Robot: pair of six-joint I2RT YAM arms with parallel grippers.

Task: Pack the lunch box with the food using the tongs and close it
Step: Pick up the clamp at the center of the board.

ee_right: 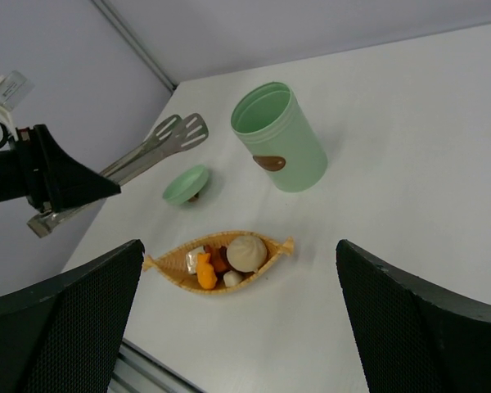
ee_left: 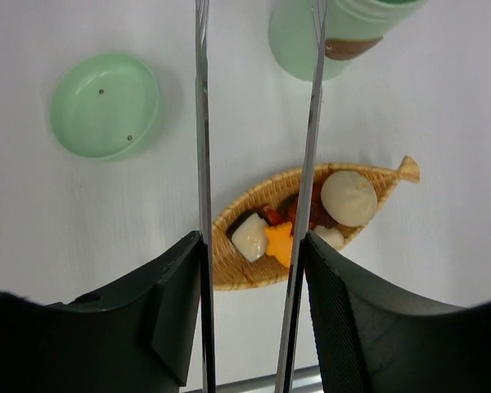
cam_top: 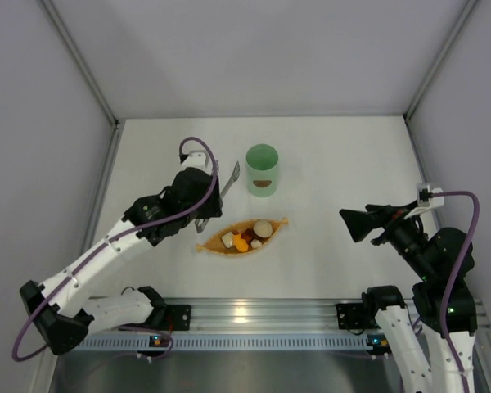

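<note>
While left gripper [ee_left: 252,254] clamps springy metal tongs [ee_left: 201,164] toward hinge end, right gripper [cam_top: 353,223] gapes wide, empty. Open lunch box [cam_top: 262,169] upright just beyond tray [ee_left: 393,173]; lid [ee_left: 105,105] lies apart. In tray, food [ee_left: 254,236]: 1 likely-soft bun [ee_left: 349,196], small slippery-looking bits; pinch gently across middle.

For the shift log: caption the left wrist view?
Left gripper holding the tongs, with food on the tray, the open lunch box and its lid beyond.
</note>
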